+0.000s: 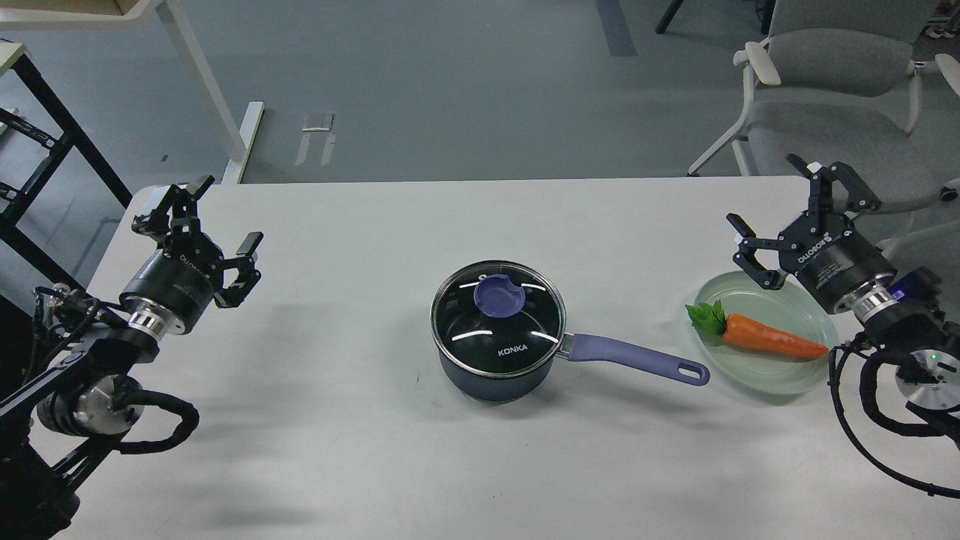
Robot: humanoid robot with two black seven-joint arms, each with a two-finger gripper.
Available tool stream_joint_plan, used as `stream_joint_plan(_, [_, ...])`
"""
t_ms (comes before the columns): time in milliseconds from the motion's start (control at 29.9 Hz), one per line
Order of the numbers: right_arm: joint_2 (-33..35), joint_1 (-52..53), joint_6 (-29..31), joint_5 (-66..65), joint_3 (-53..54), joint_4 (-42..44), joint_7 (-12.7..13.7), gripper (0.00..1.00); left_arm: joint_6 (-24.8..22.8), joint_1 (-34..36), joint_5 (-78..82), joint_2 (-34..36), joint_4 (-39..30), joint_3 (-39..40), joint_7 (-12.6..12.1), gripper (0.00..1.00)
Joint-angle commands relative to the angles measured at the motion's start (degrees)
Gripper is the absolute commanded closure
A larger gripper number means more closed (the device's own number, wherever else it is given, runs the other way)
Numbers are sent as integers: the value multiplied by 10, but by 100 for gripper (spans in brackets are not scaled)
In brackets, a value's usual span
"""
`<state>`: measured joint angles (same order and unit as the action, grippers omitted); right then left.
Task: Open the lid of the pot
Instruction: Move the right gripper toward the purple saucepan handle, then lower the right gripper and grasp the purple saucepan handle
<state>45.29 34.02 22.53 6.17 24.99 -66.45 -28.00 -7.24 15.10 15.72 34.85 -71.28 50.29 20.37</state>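
A dark blue pot [491, 375] stands at the middle of the white table [360, 450], its purple handle [637, 357] pointing right. A glass lid [496, 319] with a purple knob [499, 297] sits closed on it. My left gripper [217, 214] is open and empty at the table's left edge, far from the pot. My right gripper [784, 202] is open and empty at the far right, above the rim of the plate.
A pale green plate [776, 379] with an orange carrot [765, 337] lies right of the pot handle. A grey chair [832, 112] stands behind the table's right corner. A black rack [37, 150] and a white table leg [202, 82] stand at the back left.
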Motion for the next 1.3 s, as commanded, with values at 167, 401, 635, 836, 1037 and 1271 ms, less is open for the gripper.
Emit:
stream_joint_plan(167, [116, 108, -40, -311, -9, -140, 0, 0, -15, 19, 0, 15, -3, -2, 3, 1])
stream_joint_plan(401, [160, 204, -70, -675, -93, -235, 0, 0, -44, 21, 1, 14, -8, -1, 6, 1])
stream_joint_plan(635, [146, 362, -122, -923, -309, -255, 0, 0, -56, 33, 1, 25, -15, -1, 6, 1])
stream_joint_plan(836, [105, 417, -145, -1032, -405, -252, 0, 0, -56, 32, 1, 32, -31, -1, 6, 1])
stream_joint_plan(1037, [53, 417, -148, -1044, -439, -208, 0, 1, -54, 32, 1, 34, -33, -1, 6, 1])
stream_joint_plan(1271, [-9, 417, -170, -1054, -479, -156, 0, 4, -53, 32, 1, 34, -34, -1, 6, 1])
